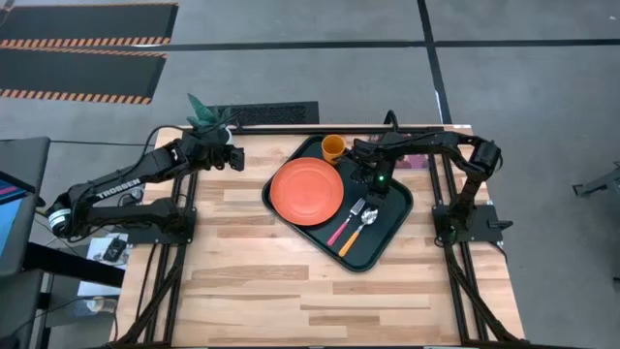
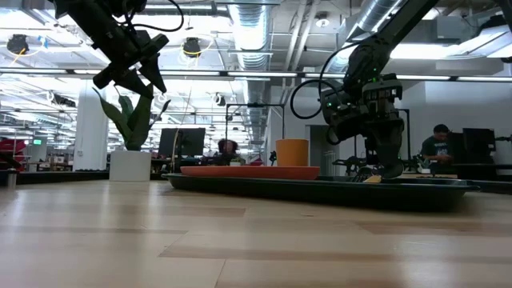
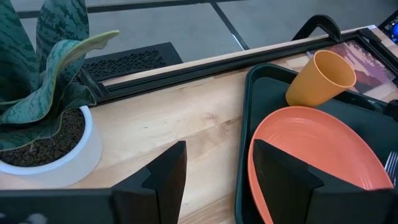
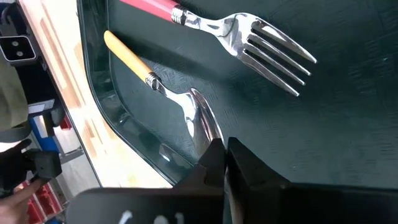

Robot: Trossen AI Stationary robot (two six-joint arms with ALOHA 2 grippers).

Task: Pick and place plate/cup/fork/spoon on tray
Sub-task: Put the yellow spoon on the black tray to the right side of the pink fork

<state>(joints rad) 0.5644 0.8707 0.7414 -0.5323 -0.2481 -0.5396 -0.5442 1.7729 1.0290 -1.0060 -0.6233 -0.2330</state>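
Observation:
The dark tray [image 1: 395, 211] lies near the middle of the table's far half. On it are the orange-red plate [image 1: 306, 191], the orange-yellow cup [image 1: 332, 147], the pink-handled fork [image 1: 346, 222] and the yellow-handled spoon [image 1: 358, 233]. Fork and spoon lie side by side. My right gripper [image 1: 374, 197] points down into the tray. It is shut at the tip of the spoon's bowl [image 4: 200, 121]. My left gripper [image 1: 239, 157] is open and empty, raised over the table left of the tray. My right gripper [image 4: 225, 163] has its shut fingers on the tip of the spoon's bowl [image 4: 211, 138], coming from above. The fingers hide the exact place of contact. The spoon lies along the tray floor, its handle [image 4: 127, 55] pointing away from the fingers.
A potted plant [image 1: 208, 116] stands at the table's far edge, behind my left gripper. A reddish picture book [image 3: 367, 59] lies beyond the tray's far side. Bare wood fills the table's near half.

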